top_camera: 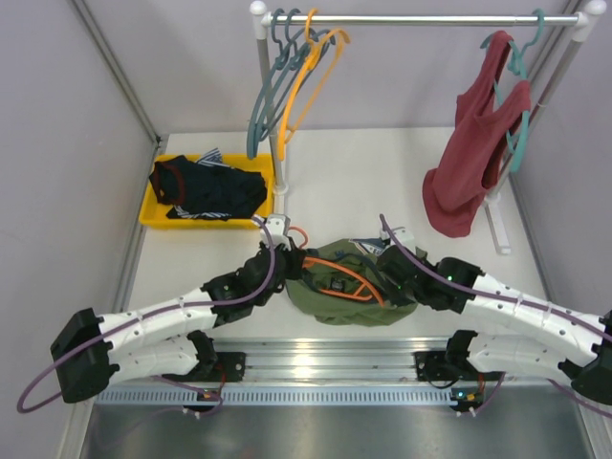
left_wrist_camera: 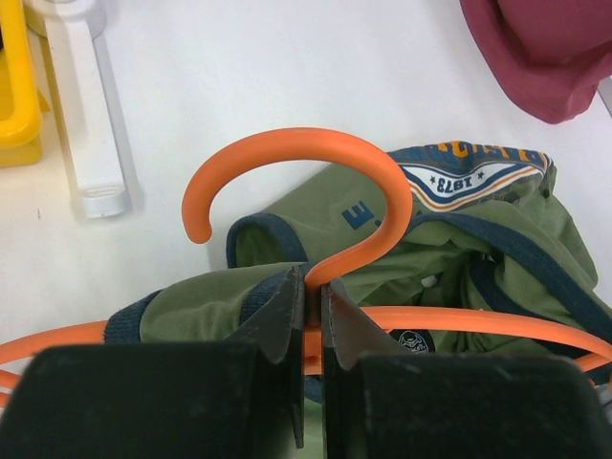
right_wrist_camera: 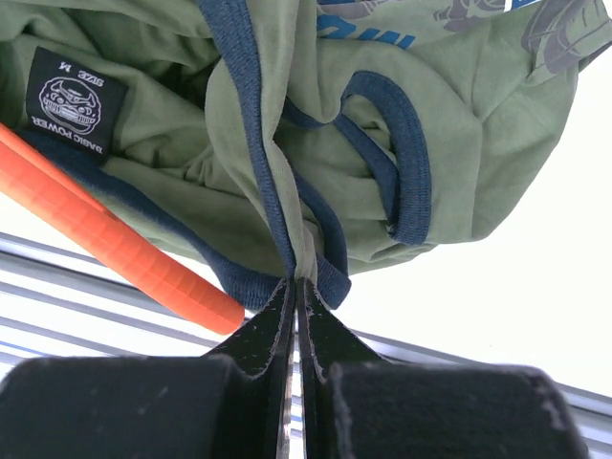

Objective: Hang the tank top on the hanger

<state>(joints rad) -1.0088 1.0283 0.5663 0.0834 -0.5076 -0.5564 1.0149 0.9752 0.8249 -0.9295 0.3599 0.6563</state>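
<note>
- Now the left gripper (left_wrist_camera: 313, 287) pinches the reddish-orange hanger (left_wrist_camera: 287, 141) just under its hook.
- The right gripper (right_wrist_camera: 296, 292) is closed on the navy trim of the olive tank top (top_camera: 368, 306).
- This tank top lies crumpled at 6 o'clock on the table (top_camera: 382, 172), touching the hanger.

Left arm (top_camera: 143, 344) and right arm (top_camera: 526, 308) wear white shells with black joints; purple cables (top_camera: 172, 311) run along both
</note>
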